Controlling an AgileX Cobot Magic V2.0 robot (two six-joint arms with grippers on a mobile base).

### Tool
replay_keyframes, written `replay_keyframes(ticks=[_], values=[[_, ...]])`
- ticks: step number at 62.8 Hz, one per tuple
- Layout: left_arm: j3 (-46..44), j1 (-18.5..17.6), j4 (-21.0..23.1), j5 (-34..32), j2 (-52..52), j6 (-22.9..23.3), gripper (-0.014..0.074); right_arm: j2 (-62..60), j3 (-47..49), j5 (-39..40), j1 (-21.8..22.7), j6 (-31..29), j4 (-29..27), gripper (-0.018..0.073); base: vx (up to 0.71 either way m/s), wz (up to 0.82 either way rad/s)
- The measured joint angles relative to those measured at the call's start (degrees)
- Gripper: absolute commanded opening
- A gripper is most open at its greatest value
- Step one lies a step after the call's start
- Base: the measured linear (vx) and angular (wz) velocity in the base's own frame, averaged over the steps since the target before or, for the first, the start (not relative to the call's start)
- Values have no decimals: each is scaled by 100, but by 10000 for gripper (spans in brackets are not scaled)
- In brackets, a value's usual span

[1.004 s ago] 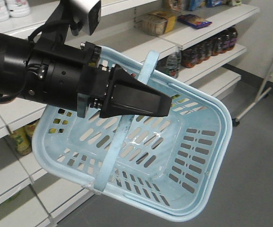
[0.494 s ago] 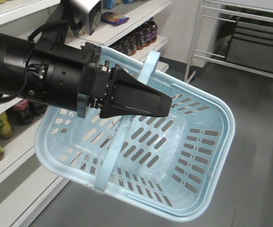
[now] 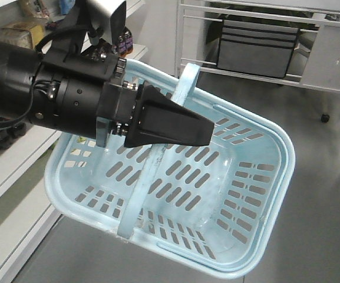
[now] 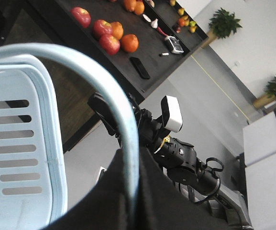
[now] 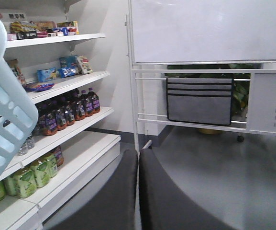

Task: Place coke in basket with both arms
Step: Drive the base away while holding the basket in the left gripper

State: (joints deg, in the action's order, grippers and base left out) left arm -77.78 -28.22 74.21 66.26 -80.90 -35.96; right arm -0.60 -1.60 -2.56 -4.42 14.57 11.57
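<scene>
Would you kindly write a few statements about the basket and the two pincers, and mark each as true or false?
1. The basket has nothing in it. True.
2. The left pincer is closed on the basket's handle. True.
3. The right pincer holds a bottle. False: its jaws are shut with nothing between them.
4. The basket stands on the floor. False: it hangs tilted in the air from the left pincer.
5. Dark bottles stand on a shelf in the right wrist view. True.
</scene>
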Motion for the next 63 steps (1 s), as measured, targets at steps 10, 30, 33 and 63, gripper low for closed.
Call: replay_keyframes(ticks=[10, 30, 33, 63], values=[[0, 0, 0, 0, 0, 0, -6, 0, 0, 0, 0, 0, 0, -5, 2, -32], [0, 0, 0, 0, 0, 0, -6, 0, 0, 0, 0, 0, 0, -5, 6, -31], [0, 0, 0, 0, 0, 0, -6, 0, 0, 0, 0, 0, 0, -5, 10, -33], [0, 0, 0, 0, 0, 0, -6, 0, 0, 0, 0, 0, 0, -5, 15, -34]])
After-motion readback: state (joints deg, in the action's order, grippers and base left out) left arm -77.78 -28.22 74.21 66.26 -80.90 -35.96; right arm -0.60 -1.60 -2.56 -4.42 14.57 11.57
